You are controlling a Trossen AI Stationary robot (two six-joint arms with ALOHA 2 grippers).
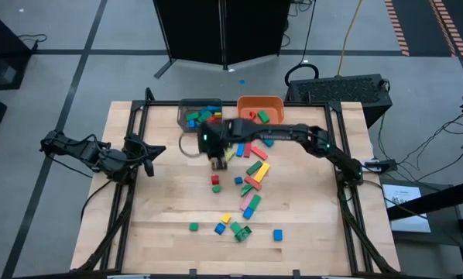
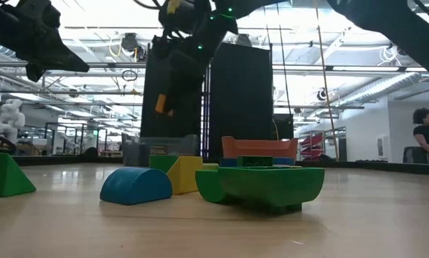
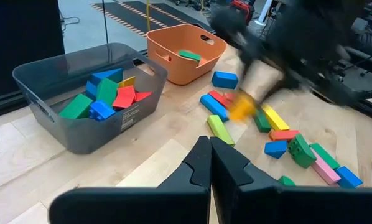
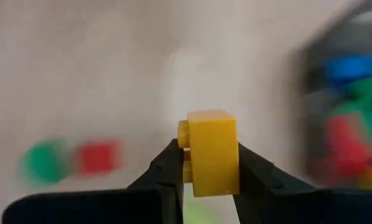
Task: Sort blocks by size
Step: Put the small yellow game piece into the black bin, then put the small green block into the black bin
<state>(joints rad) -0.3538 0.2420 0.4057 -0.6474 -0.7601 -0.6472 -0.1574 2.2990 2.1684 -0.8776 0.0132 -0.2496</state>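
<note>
The left gripper (image 1: 156, 150) waits at the wooden table's (image 1: 169, 217) left edge, well left of the grey bin (image 1: 186, 116), its dark fingers pressed together. The right gripper (image 4: 206, 163) hangs just in front of the grey bin, clamped on a smooth yellow block (image 4: 213, 152) with studs on one side. Right of the grey bin stands the orange bin (image 1: 272, 103); glossy blocks (image 1: 255, 178) lie scattered on the table before both.
</note>
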